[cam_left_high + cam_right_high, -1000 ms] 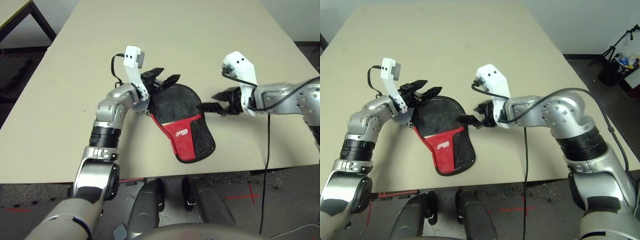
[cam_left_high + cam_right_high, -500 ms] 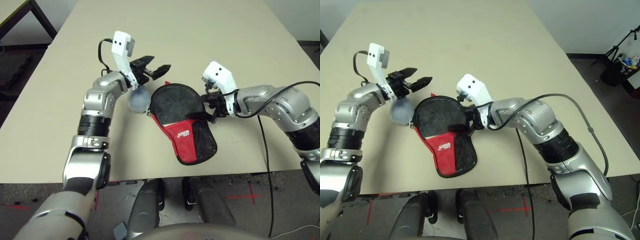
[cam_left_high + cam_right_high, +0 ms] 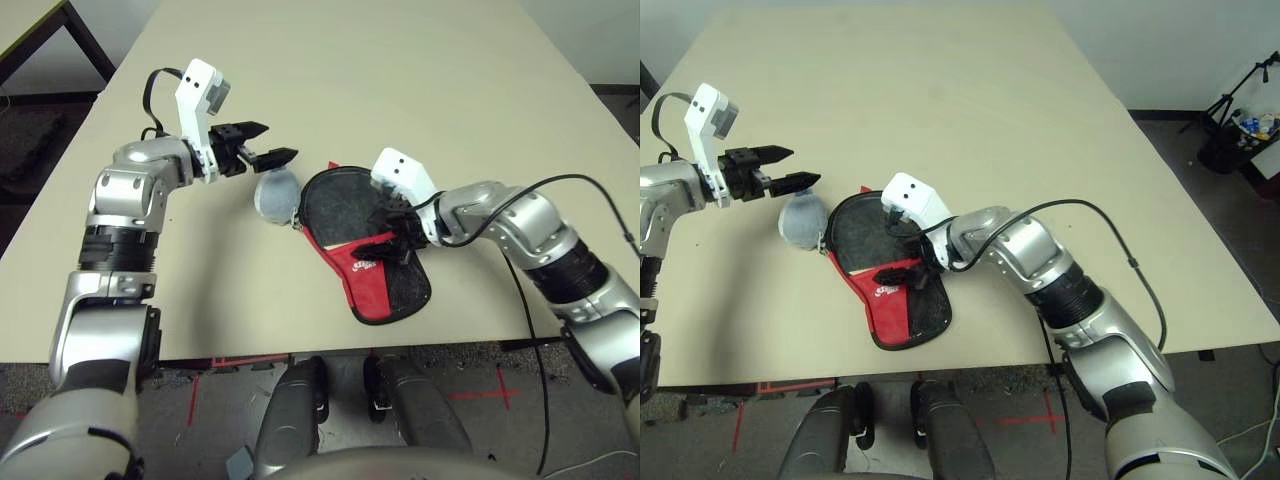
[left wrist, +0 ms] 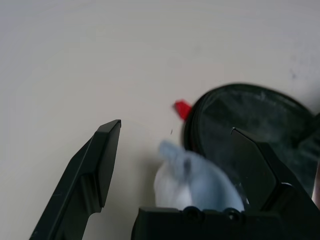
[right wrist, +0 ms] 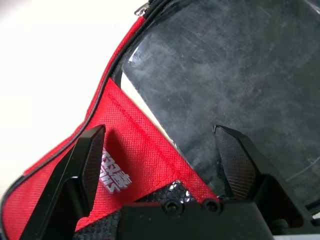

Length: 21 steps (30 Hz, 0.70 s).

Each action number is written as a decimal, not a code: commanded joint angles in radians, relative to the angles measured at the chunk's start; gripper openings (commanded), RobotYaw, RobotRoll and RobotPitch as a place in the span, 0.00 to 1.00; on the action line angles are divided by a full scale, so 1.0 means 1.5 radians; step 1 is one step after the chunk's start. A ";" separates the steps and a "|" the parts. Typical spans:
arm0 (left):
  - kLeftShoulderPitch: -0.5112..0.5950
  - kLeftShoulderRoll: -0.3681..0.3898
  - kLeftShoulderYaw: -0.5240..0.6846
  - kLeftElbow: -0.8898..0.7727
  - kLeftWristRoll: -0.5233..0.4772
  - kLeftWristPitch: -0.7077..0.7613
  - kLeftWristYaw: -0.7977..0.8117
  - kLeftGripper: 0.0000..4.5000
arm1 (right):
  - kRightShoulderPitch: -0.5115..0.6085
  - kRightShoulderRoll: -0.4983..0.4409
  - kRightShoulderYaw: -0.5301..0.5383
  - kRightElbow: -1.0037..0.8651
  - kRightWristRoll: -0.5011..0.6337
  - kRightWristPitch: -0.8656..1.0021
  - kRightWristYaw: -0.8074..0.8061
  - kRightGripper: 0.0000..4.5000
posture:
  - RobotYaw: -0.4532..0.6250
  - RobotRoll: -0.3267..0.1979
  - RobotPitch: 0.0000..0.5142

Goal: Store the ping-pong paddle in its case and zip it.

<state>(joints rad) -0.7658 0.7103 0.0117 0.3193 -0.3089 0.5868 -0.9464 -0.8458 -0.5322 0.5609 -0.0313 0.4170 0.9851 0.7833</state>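
1. With the left gripper (image 3: 283,140): hovering over the table (image 3: 450,80), fingers spread wide, just beyond the grey-white plush (image 3: 277,195) as seen from the robot.
2. With the right gripper (image 5: 159,127): poised above the case (image 3: 372,285), fingers well apart, one beside the white logo (image 5: 113,172) on the red fabric panel (image 5: 135,150), the other over the clear plastic window (image 5: 210,65); contact with the case impossible to tell.
3. Directly beneath the right gripper: lying flat in the case, the ping-pong paddle (image 5: 240,100), visible as a dark round face through the window, with a pale wood strip (image 5: 142,107) along the red panel.
4. Between the two grippers: projecting from the case's far rim, a small red tab (image 4: 182,108).
5. Nearer the right gripper than the left: resting at the case's edge beside the plush, a metal zipper pull (image 5: 142,9).
6. Behind the right gripper: running along the forearm, a black cable (image 3: 1080,203).
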 commanded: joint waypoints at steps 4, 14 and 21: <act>0.042 0.024 -0.032 -0.040 0.021 0.029 -0.020 1.00 | 0.033 0.016 0.034 0.018 -0.065 -0.031 0.027 0.99 | 0.40 0.62 0.30; 0.068 0.020 -0.074 -0.009 0.083 0.006 -0.007 1.00 | 0.043 0.038 0.023 0.023 -0.113 -0.043 0.050 0.99 | 0.39 0.62 0.31; 0.059 -0.047 -0.060 0.046 0.089 -0.008 0.037 1.00 | 0.040 0.052 0.011 0.026 -0.132 -0.046 0.057 0.99 | 0.38 0.62 0.31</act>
<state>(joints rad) -0.6816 0.6542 -0.0827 0.3620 -0.1810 0.5769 -0.9072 -0.8036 -0.4644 0.5656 -0.0120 0.2259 0.9077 0.8584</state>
